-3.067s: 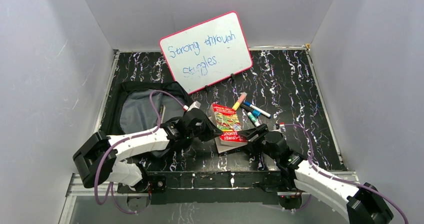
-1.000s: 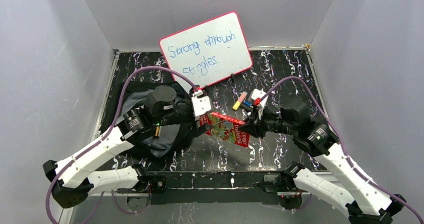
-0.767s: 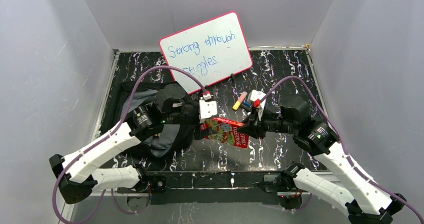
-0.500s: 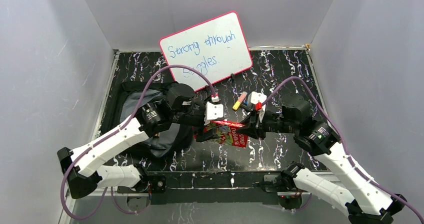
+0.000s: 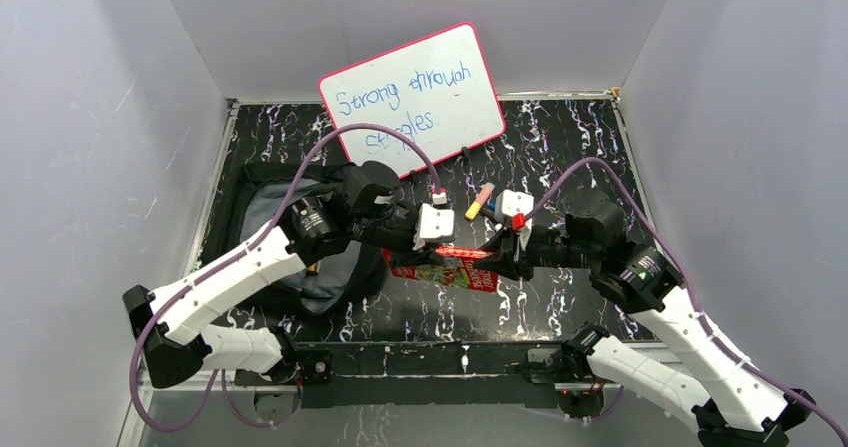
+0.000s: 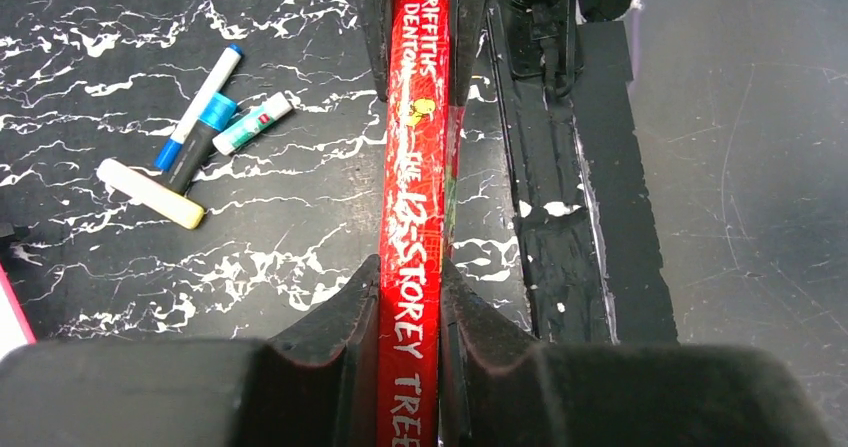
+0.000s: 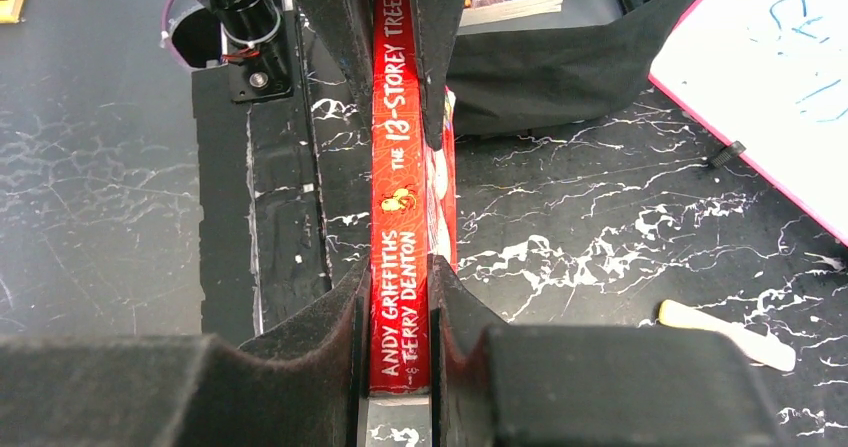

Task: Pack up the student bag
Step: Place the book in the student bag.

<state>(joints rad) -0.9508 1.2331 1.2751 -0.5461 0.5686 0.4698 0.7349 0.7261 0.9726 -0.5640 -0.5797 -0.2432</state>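
Seen from above, the book [image 5: 440,270] hangs over the table [image 5: 580,147] in the middle of the frame with its spine up. There I see only a thin red line and a piece of the colourful cover. My left gripper [image 5: 412,258] holds its left end and my right gripper [image 5: 492,258] holds its right end, and both pairs of fingers are closed narrow on the spine. The student bag [image 5: 262,222] lies at the left of this view, partly under my left arm. It is a soft black shape with an open mouth and grey lining.

The wrist views give what the top view cannot. In both, the glossy red spine runs up the centre, pressed between my matte black, rounded fingers at the bottom, while the other arm's fingers pinch it near the top edge. White letters on it read "The 13-Storey Treehouse", with the authors' names.

The left wrist view shows four markers [image 6: 197,139] at the upper left, lying close together. They are slim cylinders: one has a blue cap, one is dark with a light blue band, one is short with green, and one is pale yellow. The right wrist view shows only one pale marker, at the lower right. It also looks into the bag at the top, where the cream page edges of another book [image 7: 515,2] lie inside. The whiteboard [image 7: 780,67], smooth with a pink frame, is at the upper right there. The table is black with white veins, like marble.
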